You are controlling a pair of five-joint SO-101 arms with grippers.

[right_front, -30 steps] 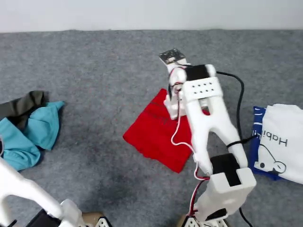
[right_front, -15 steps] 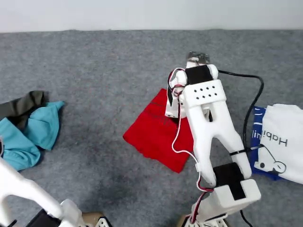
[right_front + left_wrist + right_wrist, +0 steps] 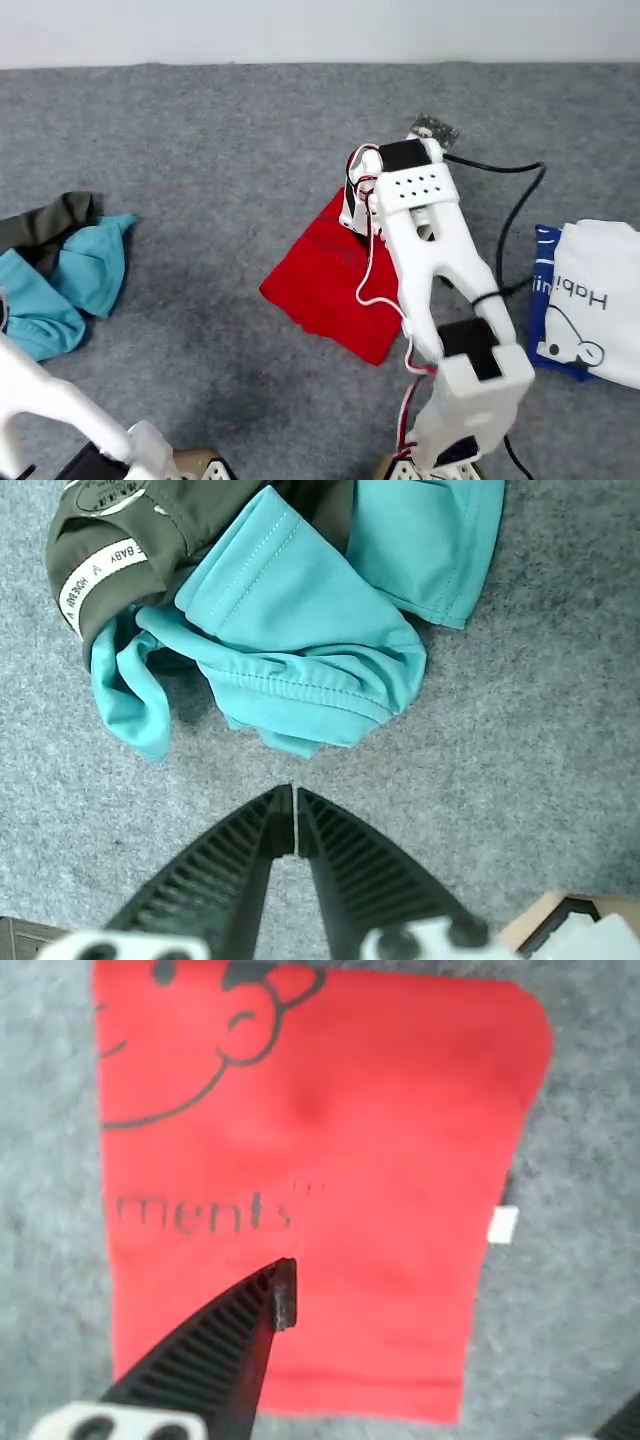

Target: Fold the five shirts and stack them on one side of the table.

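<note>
A folded red shirt (image 3: 325, 270) with a dark print lies mid-table. My right arm (image 3: 420, 200) hangs over its far right corner. In the right wrist view the right gripper (image 3: 450, 1355) is open just above the red shirt (image 3: 330, 1120); one black finger (image 3: 270, 1305) is over the print, and the other shows only at the frame's corner. A crumpled teal shirt (image 3: 60, 285) and a dark olive shirt (image 3: 45, 225) lie at the left edge. My left gripper (image 3: 296, 825) is shut and empty, above the carpet, a little short of the teal shirt (image 3: 300, 650) and the olive shirt (image 3: 130, 540).
A folded white shirt (image 3: 600, 300) lies on a blue shirt (image 3: 540, 290) at the right edge. A black cable (image 3: 515, 215) runs between the right arm and that stack. The left arm's base (image 3: 60, 410) is at the near left corner. Grey carpet (image 3: 200, 140) covers the table.
The right arm's wrist has swung to the right over the red shirt's far corner. The shirts and the left arm have not moved.
</note>
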